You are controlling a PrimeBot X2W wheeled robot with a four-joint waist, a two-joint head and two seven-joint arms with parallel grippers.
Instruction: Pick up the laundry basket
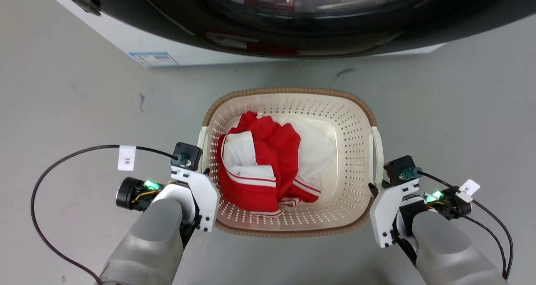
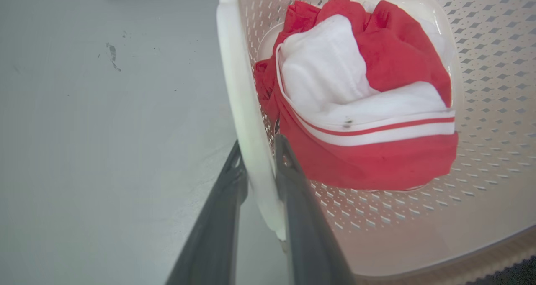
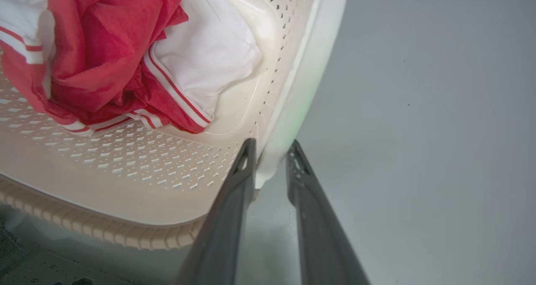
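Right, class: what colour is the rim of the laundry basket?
Brown, woven-look; the rim of the laundry basket shows best in the head view.

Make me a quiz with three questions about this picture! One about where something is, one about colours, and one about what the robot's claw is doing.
1. Where is the basket?
A. In front of the washer
B. On top of the washer
C. Inside the washer

2. What colours are the clothes in it?
A. Blue and yellow
B. Red and white
C. Green and black

3. What is the left claw doing?
A. Hanging wide open above the clothes
B. Pinching the basket's handle
C. Grabbing the clothes

Answers:
1 A: the head view shows the basket lying just before the washer.
2 B: every view shows a red and white bundle.
3 B: the left wrist view shows the white handle sitting tight in the claw.
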